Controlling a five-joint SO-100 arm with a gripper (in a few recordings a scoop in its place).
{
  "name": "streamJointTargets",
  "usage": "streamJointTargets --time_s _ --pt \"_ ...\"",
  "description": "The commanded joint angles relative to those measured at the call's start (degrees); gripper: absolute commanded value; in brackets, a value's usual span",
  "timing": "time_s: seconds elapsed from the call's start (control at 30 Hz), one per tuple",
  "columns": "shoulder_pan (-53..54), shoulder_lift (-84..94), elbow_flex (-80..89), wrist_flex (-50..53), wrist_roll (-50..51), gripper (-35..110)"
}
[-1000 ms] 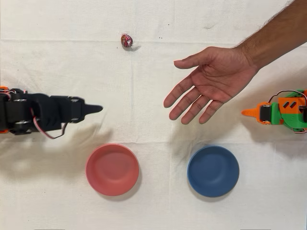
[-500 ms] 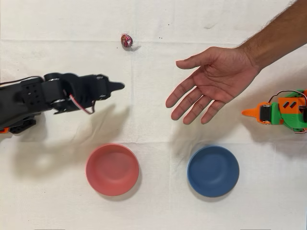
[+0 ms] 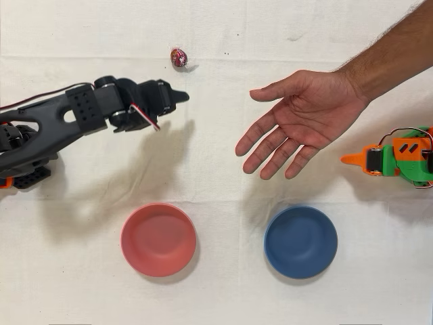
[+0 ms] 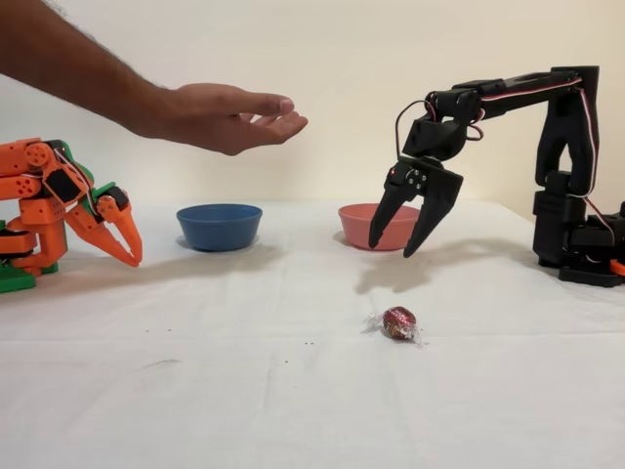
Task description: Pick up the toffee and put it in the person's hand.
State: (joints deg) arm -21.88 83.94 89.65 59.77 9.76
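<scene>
Overhead view: toffee [image 3: 178,57] lies near the bench's [image 3: 216,169] far edge, open cloth around it; the empty pincer [image 4: 402,235] hangs above with fingers spread.

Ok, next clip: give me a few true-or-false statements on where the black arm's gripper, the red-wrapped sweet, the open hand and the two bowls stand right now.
1. The black arm's two-finger gripper is open and holds nothing. True.
2. The small toffee in its shiny red wrapper lies in the person's open hand. False: it lies on the white cloth, and the palm is empty.
3. The round pink-red bowl and the round blue bowl are both empty. True.
4. The gripper touches the toffee. False: in the fixed view it hangs above the cloth, apart from the sweet.
5. The hand rests flat on the table. False: the fixed view shows it held in the air above the bowls.
</scene>
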Motion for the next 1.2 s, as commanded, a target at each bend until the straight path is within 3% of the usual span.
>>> streamJointTargets --time_s 0.0,1.17 --pt "-2.7 -0.7 -6.5 1.1 1.1 24" --pt "-12.1 -23.9 -30.7 4.5 7.0 25"
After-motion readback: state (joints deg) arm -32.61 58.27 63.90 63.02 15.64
